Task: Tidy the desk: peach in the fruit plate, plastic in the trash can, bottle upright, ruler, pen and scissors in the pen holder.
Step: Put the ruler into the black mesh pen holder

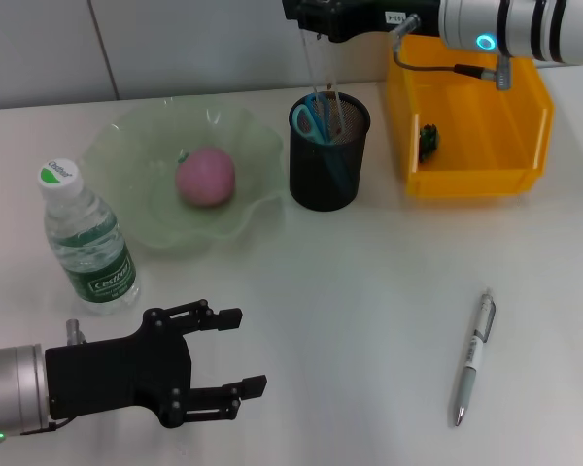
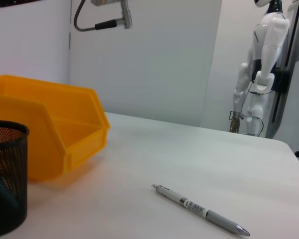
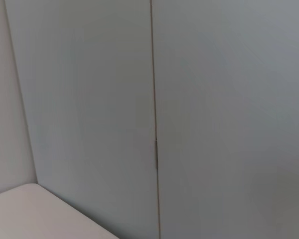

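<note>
The left gripper (image 1: 235,351) hovers low over the near left of the table (image 1: 369,282), its two black fingers (image 1: 214,317) spread apart and holding nothing. Just beyond it and slightly to its left stands the water bottle (image 1: 85,243), upright with its cap on. Farther back from the left gripper sits the pale green fruit plate (image 1: 136,155), and the pink peach (image 1: 205,177) lies in its middle. To the right of the plate, well ahead of the left gripper, stands the black mesh pen holder (image 1: 327,155) with the blue-handled scissors (image 1: 309,120) inside it.

Directly above the holder hangs the right gripper (image 1: 316,24), at the top of the head view; it appears to pinch a clear ruler (image 1: 316,73) whose lower end reaches down into the holder, though its fingertips cannot be seen clearly. Just right of the holder, below the right arm, sits the yellow bin (image 1: 476,116) with a small dark item (image 1: 428,139) in it. The pen (image 1: 473,357) lies flat on the table, well to the right of the left gripper and apart from everything else.
</note>
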Robot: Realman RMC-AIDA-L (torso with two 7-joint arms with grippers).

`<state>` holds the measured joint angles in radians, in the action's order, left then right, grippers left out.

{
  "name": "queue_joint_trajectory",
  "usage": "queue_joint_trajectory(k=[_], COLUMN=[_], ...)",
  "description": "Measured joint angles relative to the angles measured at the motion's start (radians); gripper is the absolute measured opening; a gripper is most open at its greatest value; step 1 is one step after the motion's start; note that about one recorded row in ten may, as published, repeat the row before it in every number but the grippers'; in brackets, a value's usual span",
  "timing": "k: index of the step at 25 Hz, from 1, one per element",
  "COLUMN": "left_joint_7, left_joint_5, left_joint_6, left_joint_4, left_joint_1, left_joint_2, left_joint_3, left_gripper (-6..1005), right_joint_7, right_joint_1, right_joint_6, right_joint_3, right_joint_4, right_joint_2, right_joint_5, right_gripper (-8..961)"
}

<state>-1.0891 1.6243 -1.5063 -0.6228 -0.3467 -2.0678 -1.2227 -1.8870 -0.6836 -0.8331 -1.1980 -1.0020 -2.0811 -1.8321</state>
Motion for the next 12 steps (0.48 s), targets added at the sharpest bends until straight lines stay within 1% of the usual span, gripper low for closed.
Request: queue_joint_trajectory(k=[5,12], left_joint_7=[0.0,0.0], left_joint_5=[0.0,0.0], left_joint_6=[-0.001,-0.002], left_joint_4=[0.0,0.0], left_joint_1=[0.0,0.0], left_joint_2=[0.001,0.002], left_joint_3=[0.0,0.002], left_gripper=[811,811], right_joint_7=[0.048,0.061], right_joint_1=[-0.011,-0.022], right_joint_6=[0.019,0.037], right_joint_3=[-0.009,-0.009], right_joint_4=[0.037,0.085], right_joint_2=[0.0,-0.001], right_joint_5=[0.05,0.052], right_gripper=[382,382])
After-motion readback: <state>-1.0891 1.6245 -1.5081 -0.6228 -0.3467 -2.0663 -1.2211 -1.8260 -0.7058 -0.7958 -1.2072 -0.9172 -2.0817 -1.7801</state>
